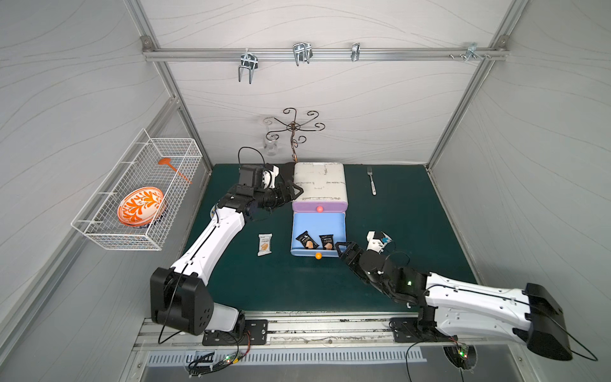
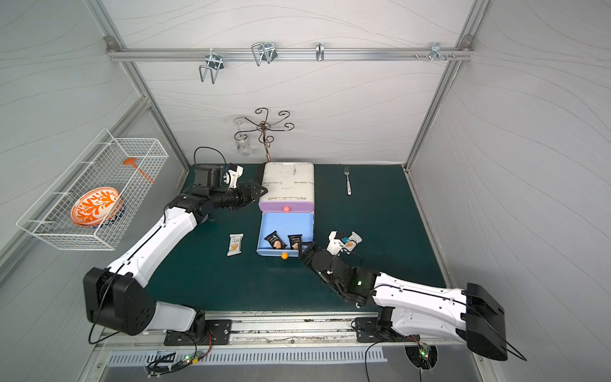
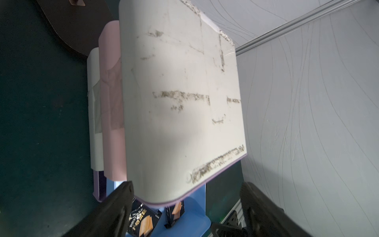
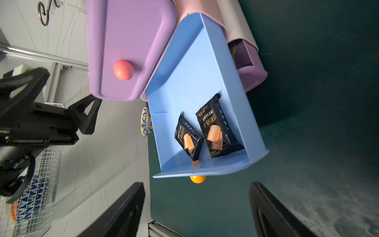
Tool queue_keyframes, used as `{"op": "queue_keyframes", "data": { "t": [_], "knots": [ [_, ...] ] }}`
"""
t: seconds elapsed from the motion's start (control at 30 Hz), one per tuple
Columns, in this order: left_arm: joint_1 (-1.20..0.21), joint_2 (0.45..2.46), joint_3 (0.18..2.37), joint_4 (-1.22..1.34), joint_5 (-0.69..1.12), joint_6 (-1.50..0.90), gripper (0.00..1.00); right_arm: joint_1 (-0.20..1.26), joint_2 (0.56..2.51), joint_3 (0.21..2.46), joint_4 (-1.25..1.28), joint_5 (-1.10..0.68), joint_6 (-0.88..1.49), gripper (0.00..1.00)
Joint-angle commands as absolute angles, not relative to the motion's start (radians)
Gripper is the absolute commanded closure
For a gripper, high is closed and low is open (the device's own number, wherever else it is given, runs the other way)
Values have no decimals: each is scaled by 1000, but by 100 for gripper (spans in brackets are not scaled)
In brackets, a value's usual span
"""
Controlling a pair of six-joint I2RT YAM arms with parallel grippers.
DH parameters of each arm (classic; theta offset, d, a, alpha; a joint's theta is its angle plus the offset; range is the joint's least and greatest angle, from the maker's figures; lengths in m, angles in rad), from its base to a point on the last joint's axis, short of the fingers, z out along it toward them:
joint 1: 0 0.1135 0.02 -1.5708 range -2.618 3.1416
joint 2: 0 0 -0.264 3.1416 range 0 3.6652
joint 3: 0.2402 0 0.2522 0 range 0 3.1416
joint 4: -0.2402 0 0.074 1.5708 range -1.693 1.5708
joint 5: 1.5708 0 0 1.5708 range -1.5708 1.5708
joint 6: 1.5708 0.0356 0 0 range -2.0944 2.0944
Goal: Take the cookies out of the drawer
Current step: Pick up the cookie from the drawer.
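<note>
- The left gripper (image 1: 295, 191) is seen with its jaws spread and nothing pinched, close beside the left flank of the white cabinet (image 1: 320, 180). If it is swung toward the drawer from there, the cabinet could be knocked or shoved along the green mat (image 1: 396, 231), since it looks light and unfixed.
- One white cookie packet (image 1: 264, 244) is found lying flat on the mat, left of the drawer and apart from it. It could be swept aside or dragged if a low path is taken over it by that gripper.
- Two black cookie packets (image 1: 307, 240) (image 1: 327, 241) are seen inside the open blue drawer (image 1: 317, 221), side by side near its front wall, the left one tilted. Being thin and probably slippery, they could be missed, or both could be pinched at once. Fingers could also be jammed against the front wall behind the orange knob (image 1: 318, 255).
- The right gripper (image 1: 342, 248) is held with its jaws apart and empty, just at the drawer's front right corner. If it is lowered without first being moved inward, the rim could be struck and the drawer tipped or pushed shut.
</note>
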State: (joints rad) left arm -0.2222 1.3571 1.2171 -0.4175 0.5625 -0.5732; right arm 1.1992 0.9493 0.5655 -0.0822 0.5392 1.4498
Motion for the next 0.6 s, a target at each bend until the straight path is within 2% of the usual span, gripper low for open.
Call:
{"op": "queue_keyframes", "data": {
  "t": [0.0, 0.13, 0.3, 0.43, 0.57],
  "knots": [
    [-216, 1246, 1178, -458, 527, -549, 13, 1185, 864, 595, -290, 529, 1422, 15],
    [-217, 1149, 1139, -604, 509, -503, 14, 1088, 801, 695, -474, 412, 1339, 15],
    [-274, 1076, 1038, -639, 477, -517, 17, 890, 917, 957, -681, 111, 1132, 15],
    [-294, 1026, 978, -598, 435, -580, 19, 865, 1114, 1215, -857, -17, 968, 15],
    [-318, 1007, 954, -605, 393, -594, 23, 875, 1219, 1317, -883, -90, 918, 16]
  ]
}}
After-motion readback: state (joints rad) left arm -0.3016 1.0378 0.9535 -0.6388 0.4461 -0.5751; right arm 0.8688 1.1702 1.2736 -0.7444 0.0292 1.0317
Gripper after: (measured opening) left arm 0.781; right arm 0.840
